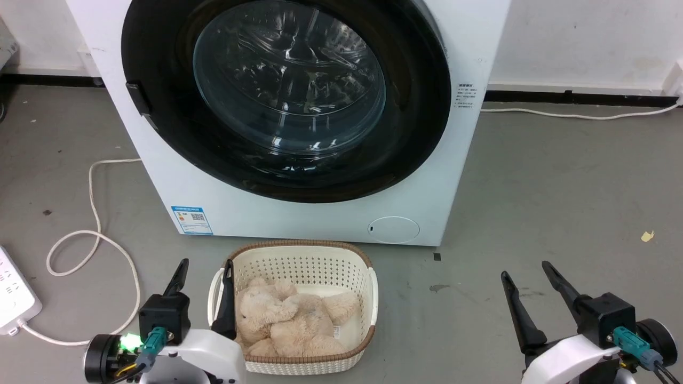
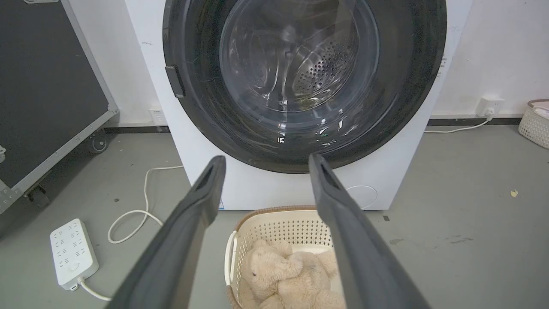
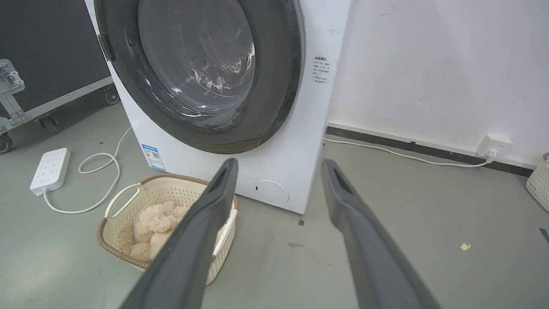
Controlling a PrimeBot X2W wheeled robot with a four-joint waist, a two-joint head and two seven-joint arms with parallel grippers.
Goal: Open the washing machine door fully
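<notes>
The washing machine door (image 1: pixel 160 80) is a large glossy black disc with a bulging clear window, lying flat against the white machine front, shut. A small dark handle tab (image 1: pixel 138 98) sits on its left edge. The same door (image 2: pixel 399 86) appears ahead in the left wrist view, and the door (image 3: pixel 279 86) stands to the upper left in the right wrist view. My left gripper (image 1: pixel 206 268) is open at the lower left, well below the door. My right gripper (image 1: pixel 527 271) is open at the lower right, empty, over bare floor.
A cream basket (image 1: pixel 368 277) holding a beige plush toy (image 1: pixel 291 320) stands on the floor before the machine. A white power strip (image 1: pixel 13 298) and looped cable (image 1: pixel 93 234) lie at left. A small round white flap (image 1: pixel 394 230) sits low on the machine. A black wheeled case (image 2: pixel 43 86) stands left.
</notes>
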